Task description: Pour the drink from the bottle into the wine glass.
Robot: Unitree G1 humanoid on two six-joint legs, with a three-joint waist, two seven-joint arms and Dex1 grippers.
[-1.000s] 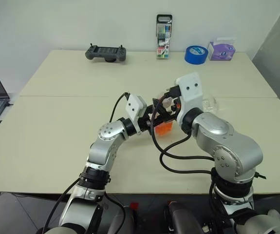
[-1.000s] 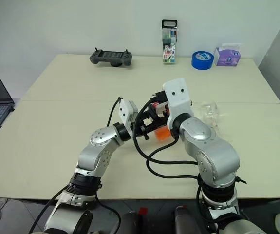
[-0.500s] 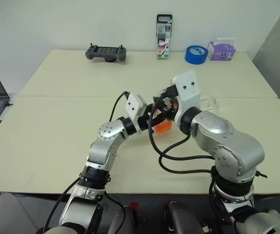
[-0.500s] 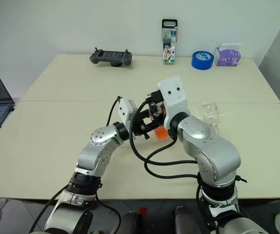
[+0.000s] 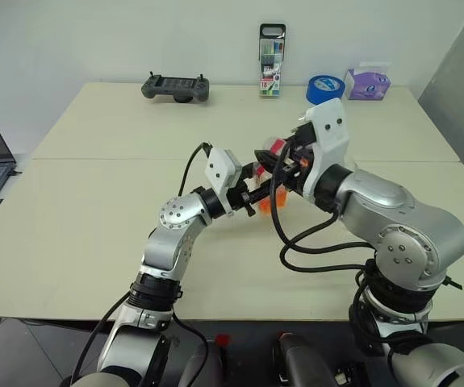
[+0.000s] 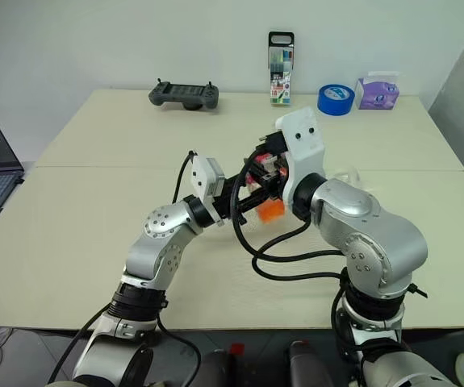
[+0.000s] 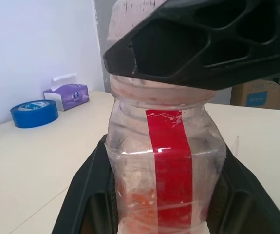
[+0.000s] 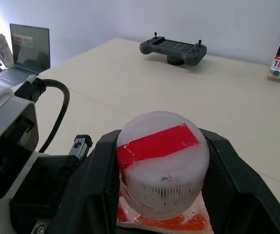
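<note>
the left hand [image 7: 159, 204] is clamping the body of the small clear plastic bottle [image 7: 166, 161], holding it upright just above the desk [image 5: 94, 201], while the right hand [image 8: 161, 161] is closing its black fingers [image 8: 93, 170] around the white, red-taped cap [image 8: 161, 158]. the orange-red drink [image 6: 269, 210] is sitting low in the bottle. the wine glass [image 6: 346, 179] is mostly hidden behind the right arm. to do this step well, judging from here, the left grip should be holding firm and level as the right hand is twisting the cap off.

The room is evenly and brightly lit, with only soft shadows under the arms on the desk [image 5: 94, 201]. Up close the bottle [image 7: 166, 161] looks slightly blurred, its plastic glinting.
</note>
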